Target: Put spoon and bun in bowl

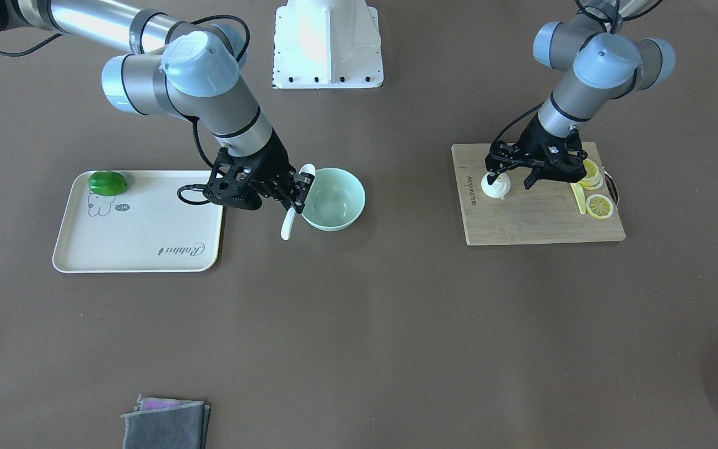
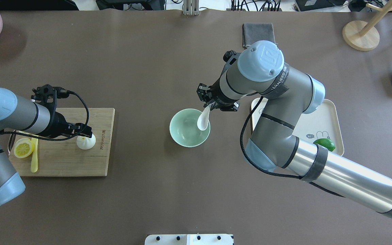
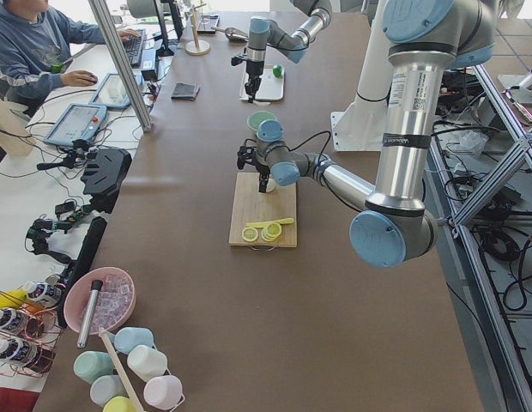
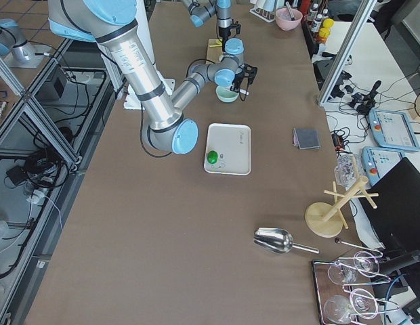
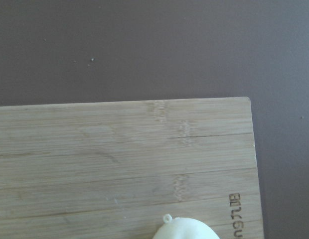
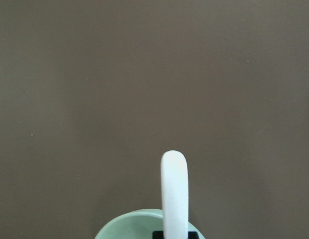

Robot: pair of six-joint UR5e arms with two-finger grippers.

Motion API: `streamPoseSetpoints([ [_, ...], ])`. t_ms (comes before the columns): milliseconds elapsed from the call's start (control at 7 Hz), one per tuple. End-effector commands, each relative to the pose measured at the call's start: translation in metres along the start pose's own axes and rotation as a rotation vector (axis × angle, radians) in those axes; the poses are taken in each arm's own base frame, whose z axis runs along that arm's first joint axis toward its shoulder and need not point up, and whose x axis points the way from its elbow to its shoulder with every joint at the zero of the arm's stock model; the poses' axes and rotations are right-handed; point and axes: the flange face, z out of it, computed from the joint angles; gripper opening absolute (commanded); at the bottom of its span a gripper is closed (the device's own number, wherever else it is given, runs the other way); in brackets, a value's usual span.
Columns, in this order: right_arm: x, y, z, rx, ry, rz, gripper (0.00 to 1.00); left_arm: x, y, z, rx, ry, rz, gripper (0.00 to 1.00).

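Observation:
My right gripper (image 1: 300, 187) (image 2: 212, 103) is shut on the cream-white spoon (image 1: 288, 224) (image 2: 203, 120) (image 6: 174, 194). It holds the spoon tilted just above the right rim of the mint-green bowl (image 1: 349, 187) (image 2: 182, 131) (image 6: 129, 226). The white pleated bun (image 1: 497, 188) (image 2: 86, 143) (image 5: 187, 230) sits on the wooden cutting board (image 1: 540, 224) (image 2: 63, 160). My left gripper (image 1: 492, 179) (image 2: 84, 133) is down on the bun with its fingers closing on the pinched top.
Lemon slices (image 1: 600, 206) (image 2: 24, 148) and a thin yellow knife (image 2: 34, 160) lie on the board. A cream tray (image 1: 141, 249) holds a green fruit (image 1: 108, 183). A grey cloth (image 1: 166, 424) lies near the far edge. The robot base (image 1: 328, 43) is behind the bowl.

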Motion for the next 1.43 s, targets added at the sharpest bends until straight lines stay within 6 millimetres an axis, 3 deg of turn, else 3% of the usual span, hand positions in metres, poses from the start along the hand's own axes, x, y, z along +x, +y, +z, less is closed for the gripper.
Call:
streamPoseSetpoints([
  [0, -0.008, 0.004, 0.016, 0.042, 0.012, 0.005, 0.11, 0.020, 0.010, 0.010, -0.013, 0.013, 0.027, 0.38],
  [143, -0.010, 0.002, 0.013, 0.045, 0.005, 0.001, 0.99, 0.026, 0.010, 0.012, -0.007, 0.014, 0.032, 0.06],
  [429, -0.008, -0.046, -0.030, 0.003, -0.026, 0.019, 1.00, 0.052, 0.000, 0.003, 0.010, 0.055, 0.039, 0.00],
  [571, 0.012, -0.077, -0.072, -0.049, -0.055, 0.041, 1.00, 0.096, -0.014, -0.011, 0.034, 0.120, 0.005, 0.00],
  [714, 0.050, -0.091, -0.105, -0.067, -0.074, 0.009, 1.00, 0.140, -0.027, -0.028, 0.054, 0.191, -0.037, 0.00],
  [857, 0.088, -0.107, -0.123, -0.079, -0.065, -0.013, 1.00, 0.186, -0.039, -0.041, 0.063, 0.247, -0.076, 0.00],
  [1000, 0.125, -0.128, -0.132, -0.085, -0.050, -0.038, 1.00, 0.232, -0.054, -0.048, 0.063, 0.272, -0.114, 0.00],
  [1143, 0.159, -0.138, -0.140, -0.089, -0.038, -0.071, 1.00, 0.269, -0.057, -0.041, 0.058, 0.287, -0.123, 0.00],
  [1286, 0.183, -0.148, -0.148, -0.085, -0.029, -0.094, 1.00, 0.291, -0.058, -0.028, 0.097, 0.277, -0.121, 0.97],
])
